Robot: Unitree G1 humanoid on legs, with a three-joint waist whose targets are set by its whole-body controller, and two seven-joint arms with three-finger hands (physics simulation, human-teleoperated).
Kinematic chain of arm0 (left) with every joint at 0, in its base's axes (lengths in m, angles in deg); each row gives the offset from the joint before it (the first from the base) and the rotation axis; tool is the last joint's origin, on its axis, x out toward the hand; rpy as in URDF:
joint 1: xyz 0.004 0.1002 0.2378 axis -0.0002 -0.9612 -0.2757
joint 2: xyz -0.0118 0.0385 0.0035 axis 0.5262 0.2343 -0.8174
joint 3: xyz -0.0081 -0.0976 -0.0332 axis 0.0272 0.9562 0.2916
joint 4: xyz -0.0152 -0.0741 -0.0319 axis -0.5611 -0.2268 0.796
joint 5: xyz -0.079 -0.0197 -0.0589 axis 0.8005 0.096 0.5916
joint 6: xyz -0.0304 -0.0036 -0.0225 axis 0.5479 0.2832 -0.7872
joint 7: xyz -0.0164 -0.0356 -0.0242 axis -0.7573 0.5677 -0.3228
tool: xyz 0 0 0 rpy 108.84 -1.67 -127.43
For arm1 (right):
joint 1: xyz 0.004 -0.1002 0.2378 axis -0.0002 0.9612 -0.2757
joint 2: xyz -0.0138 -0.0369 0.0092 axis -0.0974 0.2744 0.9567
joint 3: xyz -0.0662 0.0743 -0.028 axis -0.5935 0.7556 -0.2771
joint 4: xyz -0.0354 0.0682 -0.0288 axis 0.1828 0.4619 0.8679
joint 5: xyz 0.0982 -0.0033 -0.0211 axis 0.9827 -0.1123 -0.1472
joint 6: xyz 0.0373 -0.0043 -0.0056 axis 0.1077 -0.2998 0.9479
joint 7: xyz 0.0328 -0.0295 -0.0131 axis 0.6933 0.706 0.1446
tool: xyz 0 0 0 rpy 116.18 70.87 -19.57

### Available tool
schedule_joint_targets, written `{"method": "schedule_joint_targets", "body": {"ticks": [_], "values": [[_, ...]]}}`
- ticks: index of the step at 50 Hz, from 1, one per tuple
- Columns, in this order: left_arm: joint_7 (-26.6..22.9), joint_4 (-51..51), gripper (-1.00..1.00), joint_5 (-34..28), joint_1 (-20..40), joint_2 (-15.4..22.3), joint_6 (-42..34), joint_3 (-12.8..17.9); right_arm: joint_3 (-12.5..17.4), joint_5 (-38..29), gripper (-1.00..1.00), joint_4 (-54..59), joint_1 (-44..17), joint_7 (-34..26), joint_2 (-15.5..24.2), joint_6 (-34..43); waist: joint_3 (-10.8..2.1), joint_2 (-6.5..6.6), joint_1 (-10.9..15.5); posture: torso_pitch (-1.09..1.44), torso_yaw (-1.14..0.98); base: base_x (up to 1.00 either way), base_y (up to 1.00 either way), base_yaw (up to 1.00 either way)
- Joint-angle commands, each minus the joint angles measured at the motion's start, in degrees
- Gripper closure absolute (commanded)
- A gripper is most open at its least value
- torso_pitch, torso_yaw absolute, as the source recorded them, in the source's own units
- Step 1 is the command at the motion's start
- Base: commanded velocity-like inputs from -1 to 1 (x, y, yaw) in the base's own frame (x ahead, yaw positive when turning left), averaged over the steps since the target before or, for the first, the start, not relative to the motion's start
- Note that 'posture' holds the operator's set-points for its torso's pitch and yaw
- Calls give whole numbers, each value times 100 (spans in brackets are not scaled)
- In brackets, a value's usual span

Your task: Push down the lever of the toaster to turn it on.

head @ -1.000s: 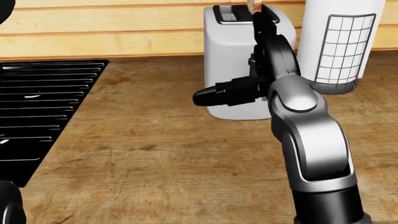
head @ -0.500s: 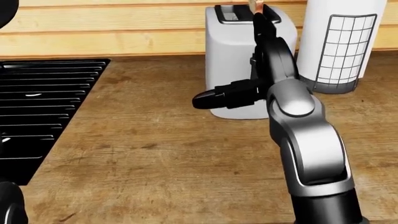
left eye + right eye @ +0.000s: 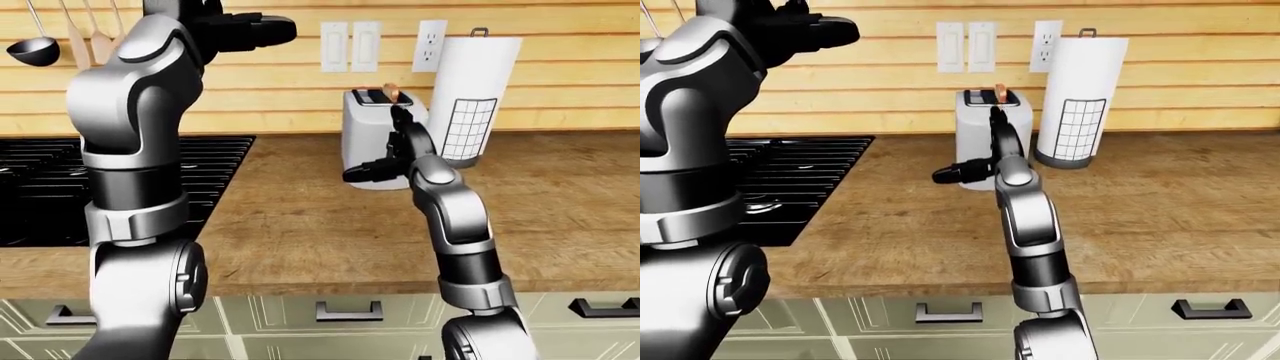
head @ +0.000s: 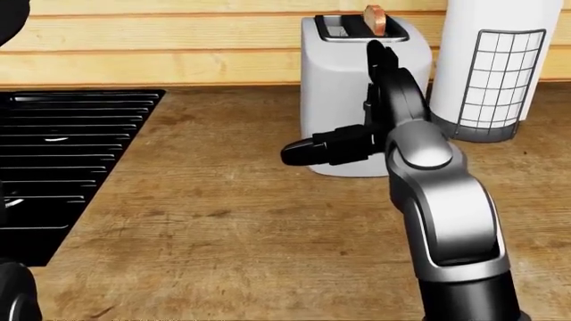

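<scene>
1. Nearest the camera in the head view, the right arm (image 4: 446, 221) rises from the bottom edge and reaches up the wooden counter (image 4: 205, 221) toward the wall. That reach puts the hand at the toaster, probably to get at the lever.

2. The right hand (image 4: 370, 107) is spread, not gripping anything. One finger sticks out toward the view's left in front of the toaster's lower face, while the others point up along that face, their tips just below the top edge. This looks like a pressing pose rather than a grasp.

3. The toaster (image 4: 335, 87) stands upright on the counter against the plank wall. A slice of bread (image 4: 374, 20) pokes out of the slot, which suggests the lever is still up. The lever itself is hidden behind the hand, so contact cannot be confirmed.

4. Just right of the toaster stands a paper towel roll (image 4: 495, 60); the arm stays in front of the toaster without visibly touching the roll.

5. At the view's left, the black stove (image 4: 62, 154) sits well apart.

6. In the left-eye view, the left hand (image 3: 245, 30) is held high near the wall, fingers loose and empty, apparently kept out of the way.
</scene>
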Motion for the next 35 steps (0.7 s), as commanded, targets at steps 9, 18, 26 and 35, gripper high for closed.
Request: {"method": "schedule_joint_targets", "body": {"ticks": [9, 18, 26, 35], "values": [[-14, -109, -100, -6, 194, 50, 190, 38, 30, 22, -100, 221, 25, 66, 7, 56, -20, 37, 7, -37, 0, 0, 0, 0], [-6, -103, -100, -1, 193, 29, 202, 29, 39, 63, -100, 474, 156, 112, -11, -217, -16, 41, 2, -37, 0, 0, 0, 0], [6, -114, -100, 6, 197, 11, 197, 25, 61, 117, -100, 782, 192, 162, -19, -484, -12, 48, -5, -37, 0, 0, 0, 0], [7, -134, -100, 18, 174, 15, 204, 30, 58, 155, -100, 1003, 178, 194, -10, -644, -6, 46, -3, -37, 0, 0, 0, 0]]}}
